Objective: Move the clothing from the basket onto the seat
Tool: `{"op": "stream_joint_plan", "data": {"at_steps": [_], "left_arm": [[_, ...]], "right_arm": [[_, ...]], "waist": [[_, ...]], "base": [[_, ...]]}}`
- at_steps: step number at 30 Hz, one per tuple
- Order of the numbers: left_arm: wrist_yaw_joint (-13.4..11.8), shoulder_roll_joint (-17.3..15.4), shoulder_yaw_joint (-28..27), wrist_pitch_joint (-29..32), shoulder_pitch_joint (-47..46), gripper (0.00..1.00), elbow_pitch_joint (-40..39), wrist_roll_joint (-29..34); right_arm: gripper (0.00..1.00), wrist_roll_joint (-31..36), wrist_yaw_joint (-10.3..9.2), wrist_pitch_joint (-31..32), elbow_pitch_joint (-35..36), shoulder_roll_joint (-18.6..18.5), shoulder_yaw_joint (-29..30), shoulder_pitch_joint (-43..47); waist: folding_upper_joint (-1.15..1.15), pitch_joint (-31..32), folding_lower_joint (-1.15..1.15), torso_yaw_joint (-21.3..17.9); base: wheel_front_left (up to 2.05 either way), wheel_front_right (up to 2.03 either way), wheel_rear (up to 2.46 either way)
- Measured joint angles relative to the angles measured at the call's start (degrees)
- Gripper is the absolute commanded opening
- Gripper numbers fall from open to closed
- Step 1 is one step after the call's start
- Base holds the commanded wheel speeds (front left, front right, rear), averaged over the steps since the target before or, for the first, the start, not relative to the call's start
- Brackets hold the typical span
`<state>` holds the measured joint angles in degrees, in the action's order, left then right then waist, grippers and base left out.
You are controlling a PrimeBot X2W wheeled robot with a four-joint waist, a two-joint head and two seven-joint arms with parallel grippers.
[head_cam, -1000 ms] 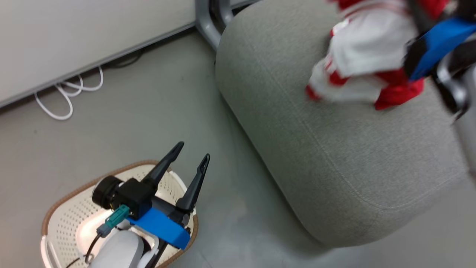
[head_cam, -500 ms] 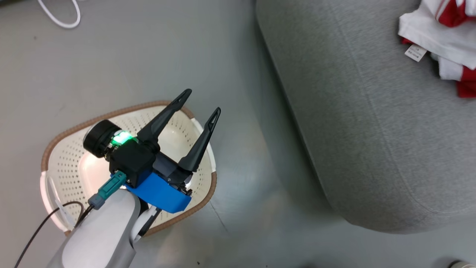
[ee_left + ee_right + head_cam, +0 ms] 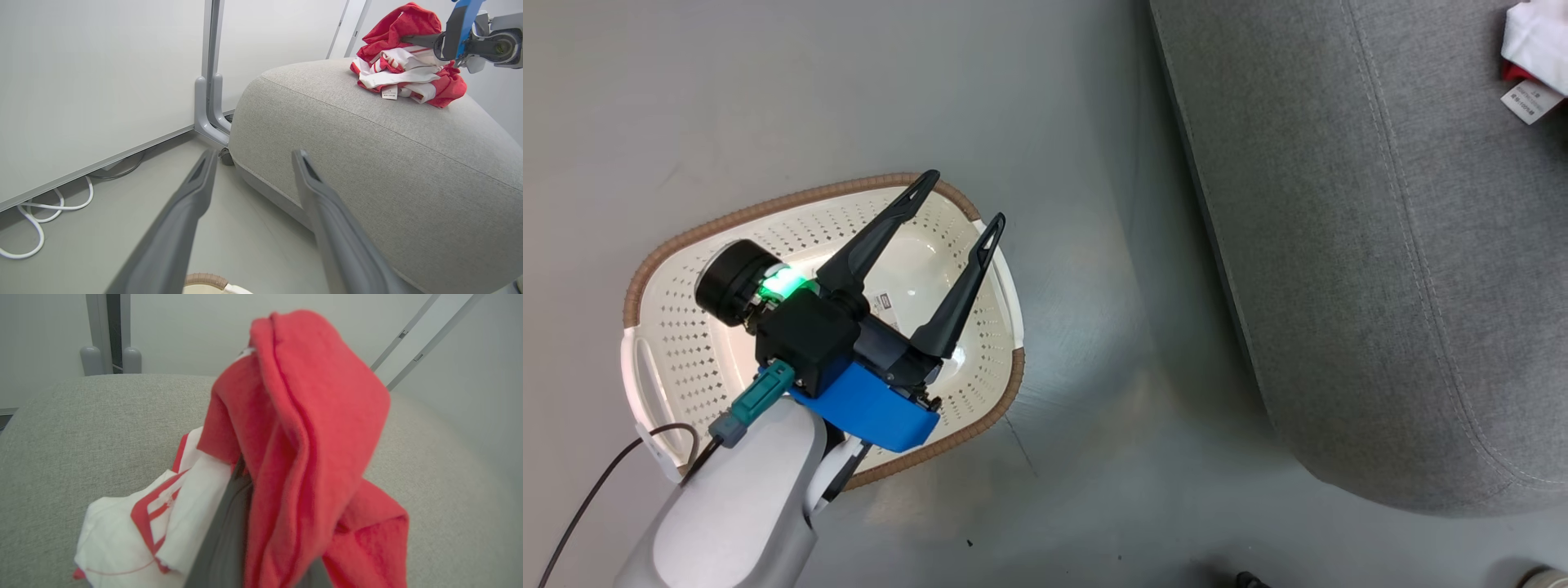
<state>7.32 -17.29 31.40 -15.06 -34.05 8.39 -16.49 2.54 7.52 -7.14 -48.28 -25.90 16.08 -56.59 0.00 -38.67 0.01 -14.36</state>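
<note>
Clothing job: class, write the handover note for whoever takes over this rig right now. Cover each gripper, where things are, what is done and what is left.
Left gripper: open, holding nothing, above the basket.
Right gripper: at the clothing on the seat, red cloth draped over its fingers; nearly shut.
Done: clothing lies on the seat; no garment shows in the basket, though the left gripper hides part of it.
Left: free the right gripper from the cloth and check the basket's hidden part.
</note>
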Motion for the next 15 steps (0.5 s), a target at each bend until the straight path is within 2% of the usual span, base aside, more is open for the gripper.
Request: {"op": "stream_joint_plan", "data": {"at_steps": [1, 2, 3, 4, 9, 15], "left_arm": [[0.0, 0.08, -0.05, 0.0, 0.01, 1.0, 0.14, -0.01], [0.0, 0.13, -0.13, 0.0, 0.05, 1.0, 0.32, -0.01], [0.0, 0.18, -0.29, 0.0, 0.12, 1.0, 0.45, 0.0], [0.0, 0.26, -0.52, 0.0, 0.18, 1.0, 0.63, 0.01], [0.0, 2.0, -1.54, 0.0, 1.64, 1.0, 1.82, -0.09], [0.0, 5.38, -3.47, 0.0, 6.28, 1.0, 3.71, -0.88]], "right_arm": [[0.1, 0.32, 0.0, -0.11, -0.48, 0.1, 0.12, -0.19], [0.45, 0.64, 0.0, -0.14, -1.0, 0.24, 0.3, -0.51], [0.91, 0.99, 0.0, -0.44, -1.27, 0.37, 0.55, -0.79], [1.0, 1.45, 0.0, -0.62, -1.48, 0.43, 0.64, -1.0], [1.0, 2.42, 0.0, -0.99, -3.78, 1.33, 0.8, -1.12], [1.0, 2.98, 0.0, -2.86, -4.57, 1.46, -0.22, 2.91]], "waist": [[0.0, 0.19, 0.0, -0.02], [0.0, 0.43, 0.0, -0.06], [0.0, 0.71, 0.0, -0.1], [0.0, 1.03, 0.0, -0.12], [0.0, 3.67, 0.0, 0.03], [0.0, 9.88, -0.01, 0.9]], "base": [[0.0, 0.0, 0.0], [0.0, 0.0, 0.0], [0.0, 0.0, 0.0], [0.0, 0.0, 0.0], [0.0, 0.0, 0.0], [0.0, 0.0, 0.0]]}}
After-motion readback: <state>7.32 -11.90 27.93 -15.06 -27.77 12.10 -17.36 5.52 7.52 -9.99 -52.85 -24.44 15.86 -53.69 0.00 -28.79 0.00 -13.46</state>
